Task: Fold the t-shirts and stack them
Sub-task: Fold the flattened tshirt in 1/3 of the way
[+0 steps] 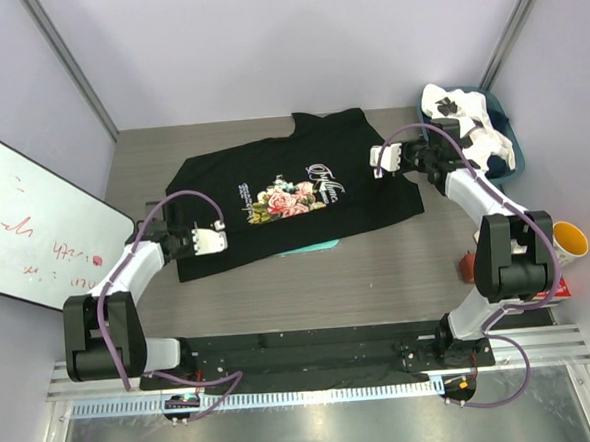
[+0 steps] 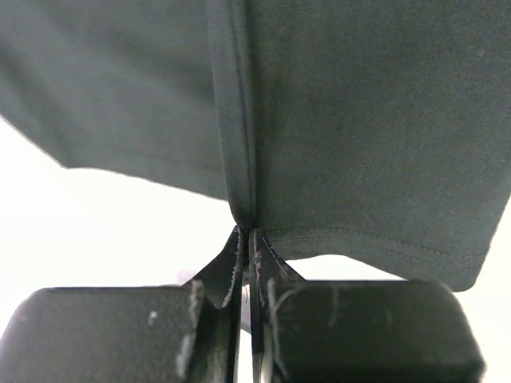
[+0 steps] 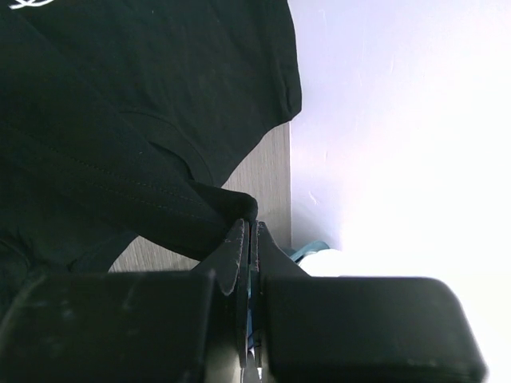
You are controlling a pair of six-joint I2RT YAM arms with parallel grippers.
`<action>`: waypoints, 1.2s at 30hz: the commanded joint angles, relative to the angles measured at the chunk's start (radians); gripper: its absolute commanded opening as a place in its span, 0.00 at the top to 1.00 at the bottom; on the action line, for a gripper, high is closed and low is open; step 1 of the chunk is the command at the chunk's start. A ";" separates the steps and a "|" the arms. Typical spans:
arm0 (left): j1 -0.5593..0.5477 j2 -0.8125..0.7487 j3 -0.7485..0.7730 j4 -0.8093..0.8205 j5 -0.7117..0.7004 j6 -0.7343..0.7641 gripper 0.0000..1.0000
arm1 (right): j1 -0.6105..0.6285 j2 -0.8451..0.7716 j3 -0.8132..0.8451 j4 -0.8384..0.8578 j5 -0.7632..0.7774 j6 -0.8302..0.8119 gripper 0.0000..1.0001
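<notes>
The black t-shirt (image 1: 293, 191) with a pink-rose print and white script lies spread on the table, chest up. My left gripper (image 1: 212, 238) is shut on a pinched fold of its hem at the near left; in the left wrist view the cloth (image 2: 335, 120) hangs from the gripper (image 2: 246, 233). My right gripper (image 1: 384, 158) is shut on the shirt's right edge; in the right wrist view the gripper (image 3: 249, 225) pinches a bunch of black cloth (image 3: 120, 144). The white shirt with black patches (image 1: 467, 130) lies crumpled in a blue bin at the far right.
A teal board (image 1: 315, 247) peeks out under the black shirt's near edge. The blue bin (image 1: 501, 118) stands at the back right. A whiteboard (image 1: 25, 222) leans at the left. A yellow cup (image 1: 570, 239) and a red object (image 1: 467, 266) sit at the right edge.
</notes>
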 commanded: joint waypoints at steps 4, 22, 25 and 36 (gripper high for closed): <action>0.027 0.028 0.048 0.080 -0.020 0.005 1.00 | 0.032 0.007 0.035 0.086 0.003 0.017 0.99; 0.025 0.085 0.050 0.095 -0.005 0.036 1.00 | 0.073 0.038 -0.034 0.316 0.046 0.086 0.91; 0.027 0.097 0.046 0.110 -0.017 0.034 1.00 | 0.095 0.055 -0.083 0.486 0.072 0.129 0.70; 0.025 0.091 0.003 0.345 -0.167 -0.094 0.72 | 0.133 0.083 -0.204 0.888 0.400 0.220 0.28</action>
